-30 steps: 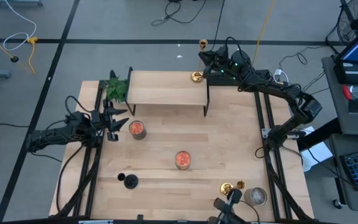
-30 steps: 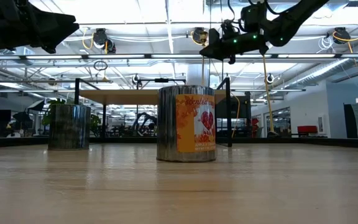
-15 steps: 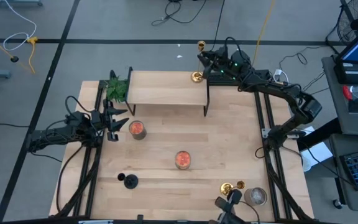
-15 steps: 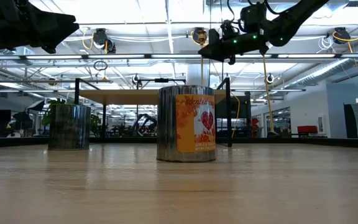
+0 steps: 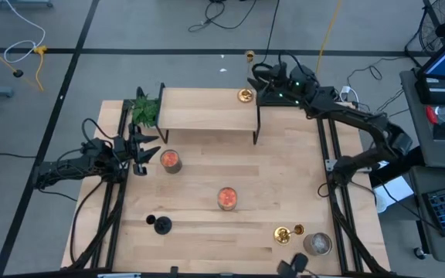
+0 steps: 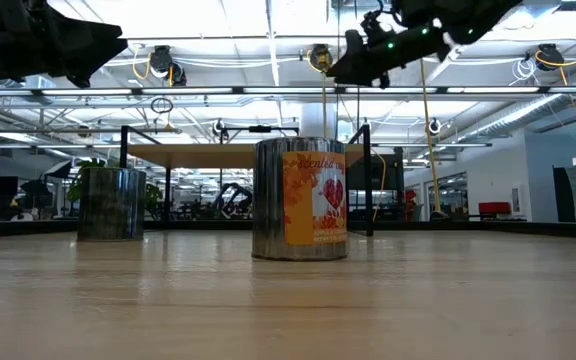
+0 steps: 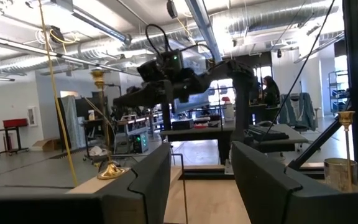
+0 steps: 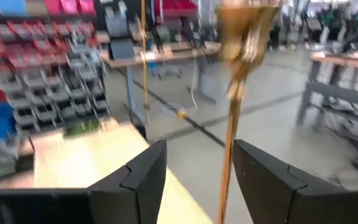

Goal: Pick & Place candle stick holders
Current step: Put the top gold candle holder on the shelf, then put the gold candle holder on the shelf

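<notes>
Gold candle stick holder (image 5: 245, 94) on the shelf's (image 5: 207, 110) corner, right gripper (image 5: 259, 79) spread beside it: rigid, top-heavy, slippery; best gripped mid-stem.

Arms: both were dark, jointed, matte black.
Right arm (image 5: 338, 112): carried small green lights near its wrist, with black cables looped above.
Left arm (image 5: 76, 164): showed thin black cables along its links.
Fingers (image 7: 143, 186): were broad, angular, dark grey with bevelled edges.

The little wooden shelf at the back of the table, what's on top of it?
On the shelf stands one gold candle stick holder, at its corner near the right gripper. The rest looks bare. Underneath is hidden from above.
</notes>
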Robot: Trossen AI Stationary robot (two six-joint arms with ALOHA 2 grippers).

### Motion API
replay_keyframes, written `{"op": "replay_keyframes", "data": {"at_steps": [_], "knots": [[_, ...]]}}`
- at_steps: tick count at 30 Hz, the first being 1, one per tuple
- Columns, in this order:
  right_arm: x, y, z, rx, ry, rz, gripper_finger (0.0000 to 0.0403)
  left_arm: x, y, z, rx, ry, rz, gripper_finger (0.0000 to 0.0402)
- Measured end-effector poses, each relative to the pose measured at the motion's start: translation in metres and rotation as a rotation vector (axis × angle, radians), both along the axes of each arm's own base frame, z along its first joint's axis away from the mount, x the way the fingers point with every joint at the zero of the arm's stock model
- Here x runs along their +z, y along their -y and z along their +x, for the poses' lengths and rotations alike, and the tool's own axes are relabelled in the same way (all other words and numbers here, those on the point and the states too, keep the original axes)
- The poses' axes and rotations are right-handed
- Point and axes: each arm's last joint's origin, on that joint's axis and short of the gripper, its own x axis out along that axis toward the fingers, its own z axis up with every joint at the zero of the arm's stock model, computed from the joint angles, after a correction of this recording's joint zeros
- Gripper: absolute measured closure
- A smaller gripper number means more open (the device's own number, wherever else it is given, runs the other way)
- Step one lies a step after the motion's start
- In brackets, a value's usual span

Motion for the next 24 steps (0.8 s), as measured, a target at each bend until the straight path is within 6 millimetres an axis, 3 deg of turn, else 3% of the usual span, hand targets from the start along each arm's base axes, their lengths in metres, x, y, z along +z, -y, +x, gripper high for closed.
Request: {"op": "replay_keyframes", "data": {"at_steps": [12,18,24], "knots": [[0.019,-0.055,-0.033,-0.012,-0.188,0.074,0.0219,0.0,0.0,0.0,0.0,0.0,0.0,0.0227],[0.008,-0.098,-0.047,0.114,-0.405,0.193,0.022,-0.002,0.0,0.001,-0.001,-0.016,-0.004,0.0227],[-0.006,-0.141,-0.074,0.199,-0.633,0.405,0.022,-0.001,0.0,0.0,-0.001,-0.015,-0.005,0.0227]]}}
